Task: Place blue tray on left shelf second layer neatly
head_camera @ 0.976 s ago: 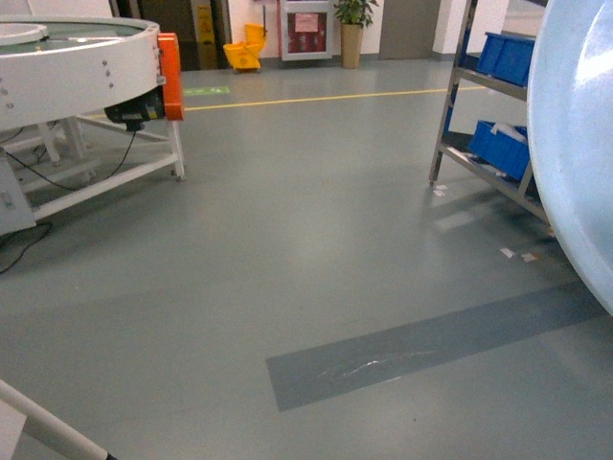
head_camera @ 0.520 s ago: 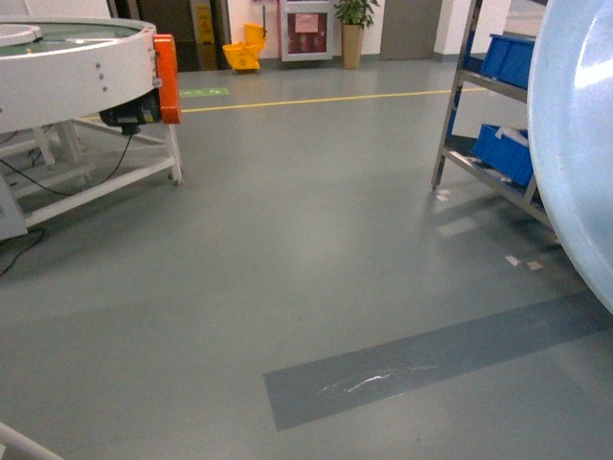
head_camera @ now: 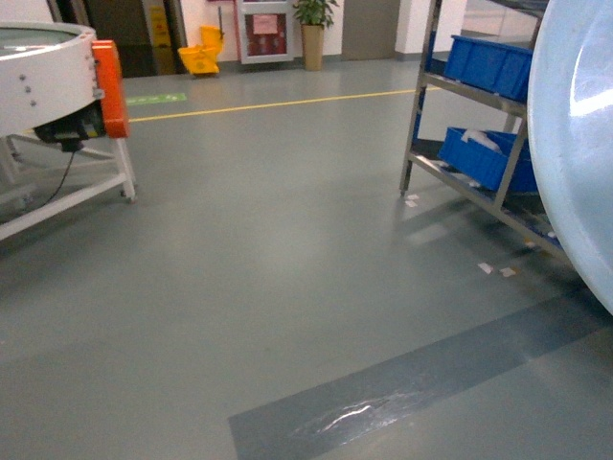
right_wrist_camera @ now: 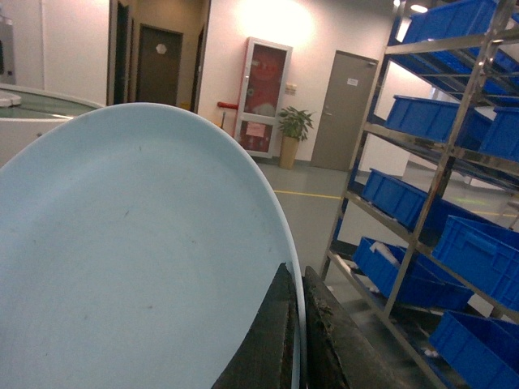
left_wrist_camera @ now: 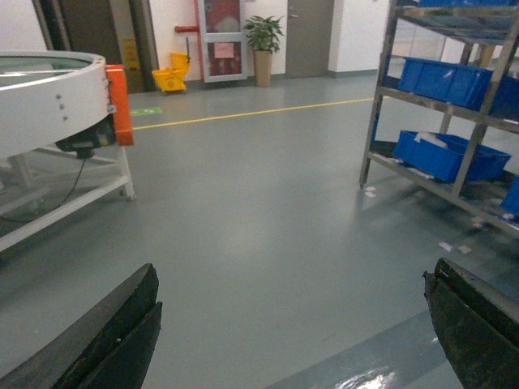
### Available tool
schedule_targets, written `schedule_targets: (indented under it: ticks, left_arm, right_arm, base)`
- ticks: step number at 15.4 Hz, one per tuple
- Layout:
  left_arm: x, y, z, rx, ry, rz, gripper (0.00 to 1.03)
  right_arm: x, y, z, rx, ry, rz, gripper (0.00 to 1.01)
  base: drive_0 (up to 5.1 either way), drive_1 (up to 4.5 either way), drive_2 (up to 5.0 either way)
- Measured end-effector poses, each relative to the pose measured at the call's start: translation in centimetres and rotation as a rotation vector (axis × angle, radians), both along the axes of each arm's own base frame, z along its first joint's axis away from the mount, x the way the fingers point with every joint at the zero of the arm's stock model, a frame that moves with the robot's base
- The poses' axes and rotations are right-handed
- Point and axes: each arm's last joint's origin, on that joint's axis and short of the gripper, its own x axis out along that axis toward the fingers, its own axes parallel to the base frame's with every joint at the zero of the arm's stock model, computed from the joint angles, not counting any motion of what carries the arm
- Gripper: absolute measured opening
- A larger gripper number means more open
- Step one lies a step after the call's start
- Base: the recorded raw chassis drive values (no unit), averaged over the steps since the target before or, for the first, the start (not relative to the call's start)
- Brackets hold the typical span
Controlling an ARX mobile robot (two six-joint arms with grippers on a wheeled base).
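- Up front in the head view, the blue tray [head_camera: 575, 144] is being carried on edge at the far right, close to the lens, with the steel shelf [head_camera: 421, 105] and its dark-blue crates [head_camera: 484, 62] behind it; neither gripper is being shown here.
- Low in the left wrist view, the left gripper [left_wrist_camera: 292, 340] is being held wide apart and empty over bare floor [left_wrist_camera: 243, 211]; the white round table [left_wrist_camera: 49, 97] is being seen at left, the shelf at right.
- Close in the right wrist view, the tray is being clamped at its rim by the right gripper [right_wrist_camera: 298, 340], one finger being pressed on each face, jaws nearly together on the thin edge.
- Handling, judged: the tray is being taken for light, stiff, glossy plastic, so slipping or pivoting in the pinch is being expected if it is swung quickly.
- Hold, judged: the rim is being treated as the only workable spot; a deeper bite past the raised lip is being favoured, with the tray being levelled before the second layer is being reached.
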Motion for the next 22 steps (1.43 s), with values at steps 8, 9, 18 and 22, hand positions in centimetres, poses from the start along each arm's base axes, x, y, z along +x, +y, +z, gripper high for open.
schedule_targets:
  ticks: [8, 9, 18, 22]
  left_arm:
    - [0.00, -0.01, 0.01, 0.000, -0.001, -0.001, 0.98]
    - [0.00, -0.01, 0.03, 0.000, -0.003, -0.002, 0.98]
    - [0.00, -0.01, 0.01, 0.000, -0.002, -0.002, 0.98]
    - [0.00, 0.02, 0.02, 0.000, -0.002, 0.004, 0.98]
  right_arm:
    - [0.01, 0.00, -0.06, 0.000, 0.003, 0.000, 0.02]
    - [0.01, 0.00, -0.06, 0.000, 0.003, 0.000, 0.02]
    - [0.01, 0.00, -0.08, 0.000, 0.005, 0.000, 0.02]
    - [0.06, 0.01, -0.14, -0.001, 0.008, 0.001, 0.02]
  base:
    - [-0.6, 3.68, -4.8]
    - [0.0, 4.27, -4.2]
    - [0.6, 4.81, -3.7]
    - [0.7, 4.91, -3.6]
